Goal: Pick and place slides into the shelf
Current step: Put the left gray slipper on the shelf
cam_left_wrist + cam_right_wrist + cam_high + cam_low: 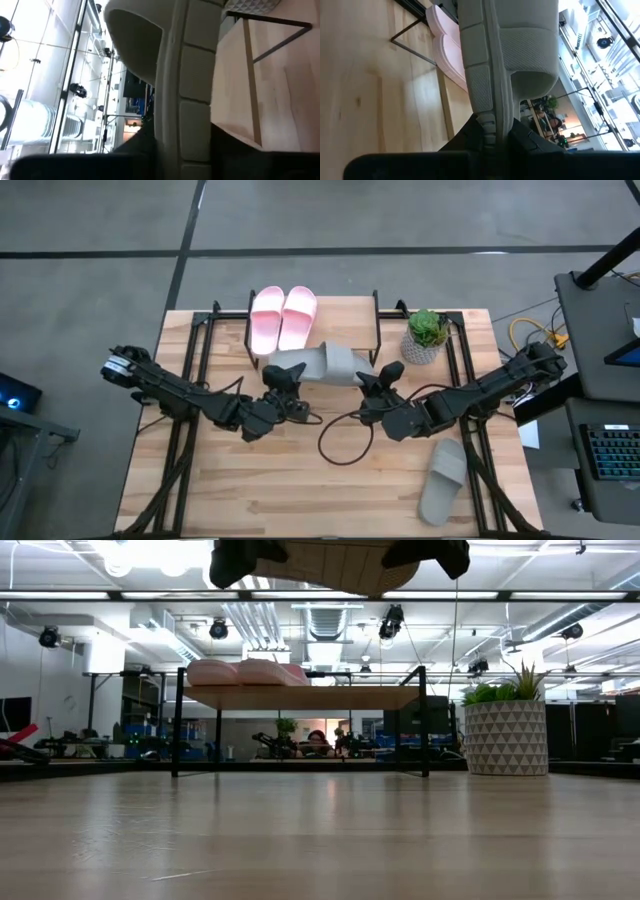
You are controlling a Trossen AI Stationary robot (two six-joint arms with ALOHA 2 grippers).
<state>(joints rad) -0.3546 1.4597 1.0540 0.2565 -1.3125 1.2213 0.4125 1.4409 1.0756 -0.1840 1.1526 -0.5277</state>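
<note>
One grey slide (322, 364) hangs lengthwise between my two grippers, just in front of the shelf (347, 322) and above the tabletop. My left gripper (281, 374) is at its left end and my right gripper (379, 375) at its right end, both shut on it. From the low camera its sole (335, 565) shows from below, higher than the shelf's plank (300, 697). The pink pair (283, 315) lies side by side, soles down, on the left half of the shelf. The second grey slide (443, 478) lies flat on the table near the right front. My left gripper pinches the left end of the slide's sole (172, 145) between its two fingers, coming level from the table's left and lying along the slide. The slide is clear of the table. My right gripper pinches the opposite end of the sole (490, 122) between its two fingers, reaching about level from the table's right, along the slide. The strap (530, 50) sits a little beyond the fingers. The slide hangs clear.
A potted plant (427, 335) stands to the right of the shelf at the back. A black cable (340, 442) hangs in a loop from my right arm. The right half of the shelf's plank is bare wood.
</note>
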